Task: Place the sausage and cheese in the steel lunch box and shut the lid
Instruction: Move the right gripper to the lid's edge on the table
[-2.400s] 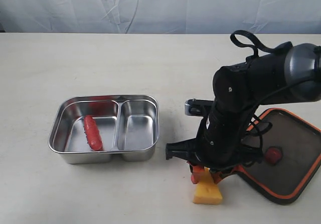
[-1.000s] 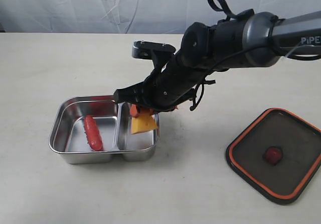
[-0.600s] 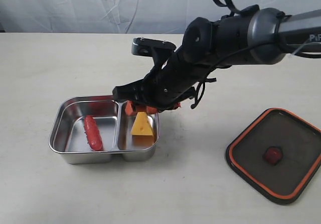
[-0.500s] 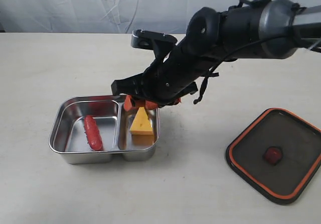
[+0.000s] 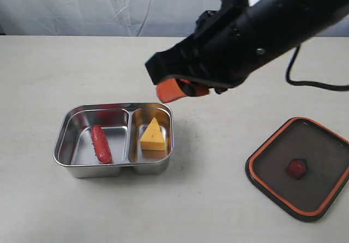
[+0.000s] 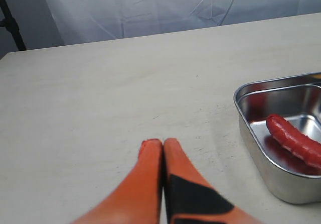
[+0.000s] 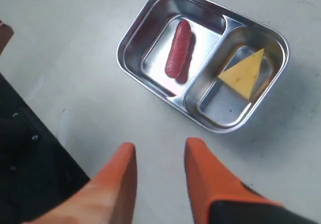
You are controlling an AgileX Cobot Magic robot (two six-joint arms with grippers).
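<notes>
The lid [image 5: 299,168] lies flat at the frame's lower right, well apart from the filled steel lunch box [image 5: 150,105], nearest the right claw [image 5: 175,89], which hangs released and empty at centre.

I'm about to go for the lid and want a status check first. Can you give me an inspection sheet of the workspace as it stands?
Surface: beige table; no spills seen.
Job's things: sausage in the left compartment of the steel lunch box; cheese in the right one. The lid lies flat on the table to the box's right, apart from it; the box is uncovered.
Clutter: nothing seen.
Grippers: right gripper open, empty, raised above the box; left gripper shut, empty, beside the box.
Cables: black cable trails off the right arm.
Surroundings: white cloth backdrop.
</notes>
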